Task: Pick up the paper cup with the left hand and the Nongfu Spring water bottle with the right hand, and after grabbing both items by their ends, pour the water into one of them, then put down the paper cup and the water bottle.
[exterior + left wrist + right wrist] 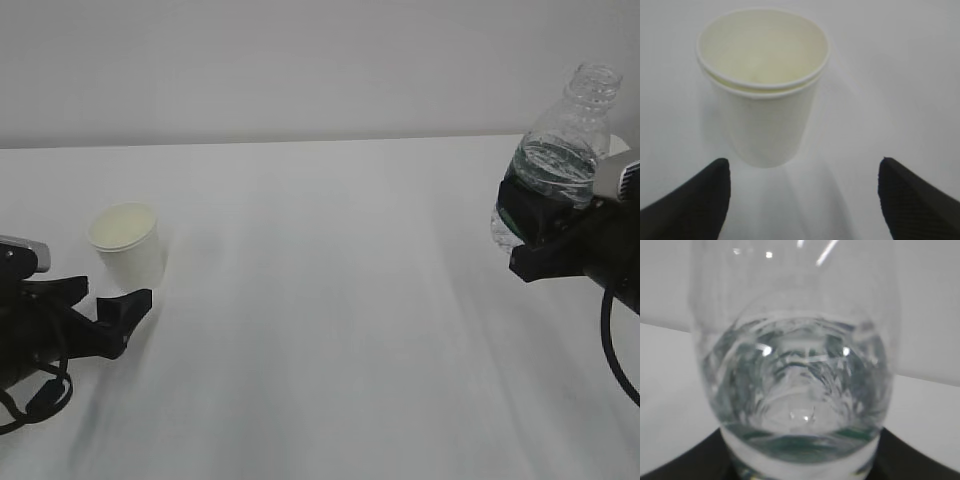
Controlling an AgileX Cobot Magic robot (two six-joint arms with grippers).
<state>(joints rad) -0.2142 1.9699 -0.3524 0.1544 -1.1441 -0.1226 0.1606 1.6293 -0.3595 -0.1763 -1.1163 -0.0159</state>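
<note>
While the right claw (545, 245) grips the Nongfu Spring water bottle (555, 160), the wide-open left claw (110, 310) is still short of the paper cup (128, 245) (not yet touching).

Bottle (555, 165) base hidden, perhaps gripped

I can't read any text, brand or number from here. The bottle (553, 170) carries a dark green label band, but it is mostly behind the gripper and no lettering is legible on it. The paper cup (764, 85) is plain, unprinted.
</note>
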